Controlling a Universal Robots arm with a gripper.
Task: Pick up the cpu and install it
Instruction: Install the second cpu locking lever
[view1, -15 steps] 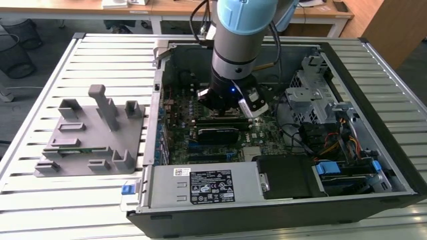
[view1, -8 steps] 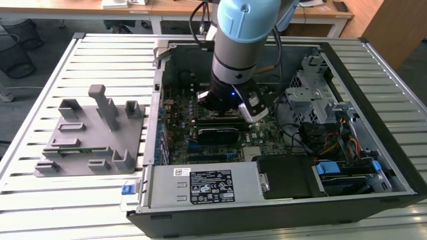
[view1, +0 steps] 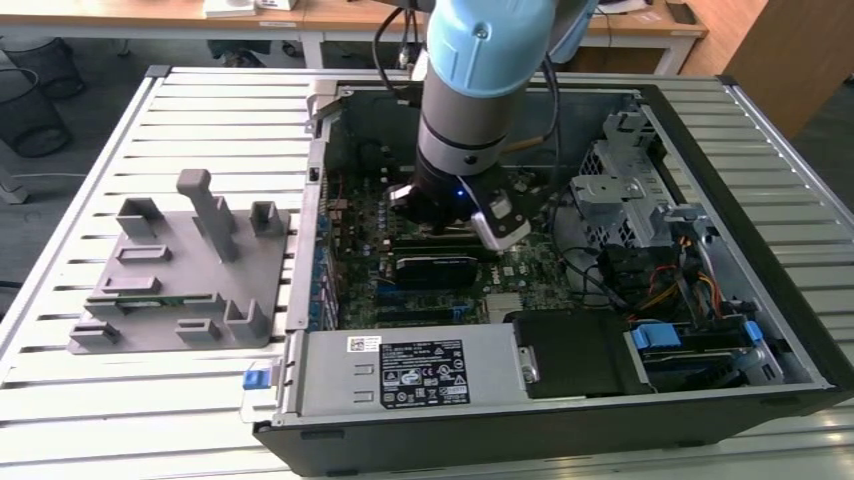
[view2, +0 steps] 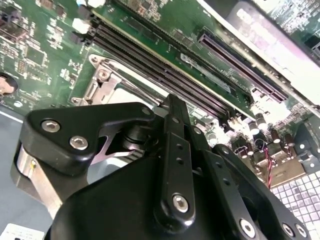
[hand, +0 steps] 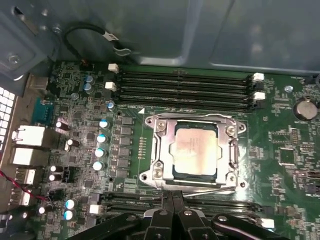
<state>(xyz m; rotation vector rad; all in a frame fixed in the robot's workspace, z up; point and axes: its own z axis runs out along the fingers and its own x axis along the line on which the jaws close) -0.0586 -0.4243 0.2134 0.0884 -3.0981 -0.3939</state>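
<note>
A pale blue and grey robot arm reaches straight down into an open black desktop computer case lying on its side on a white slatted tabletop. Its black pincer hangs just above the green motherboard, near the middle of the case. The pincer's fingers are closed, with nothing between them. In the first wrist view, the small flat square cpu with a silvery metal top lies flat, face up, in the silver metal socket frame, its edges square with the frame, just beside the row of long black memory slots. A grey plastic fixture block sits on the tabletop, at the exterior view's left of the case.
</note>
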